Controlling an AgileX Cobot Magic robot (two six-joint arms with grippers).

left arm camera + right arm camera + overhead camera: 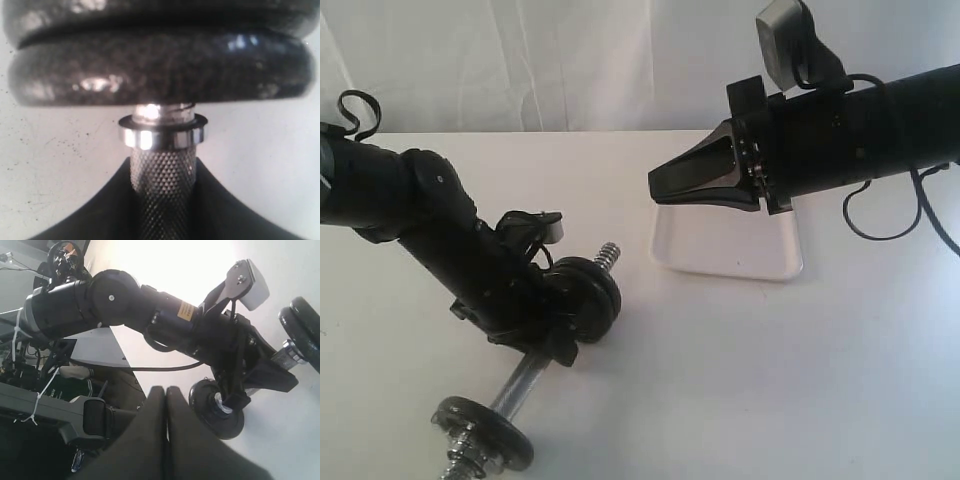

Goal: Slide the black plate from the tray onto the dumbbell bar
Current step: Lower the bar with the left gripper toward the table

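One slip risk: left end effector (552, 345) clamps the dumbbell bar (520, 385), right end effector (660, 186) pinched together, empty; slackening would free it

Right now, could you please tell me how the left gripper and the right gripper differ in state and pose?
The left gripper is shut on the dumbbell bar, beside two stacked black discs; the right gripper is shut on nothing. The left gripper sits low by the table; the right gripper hangs in the air near the tray. Both are black and closed.
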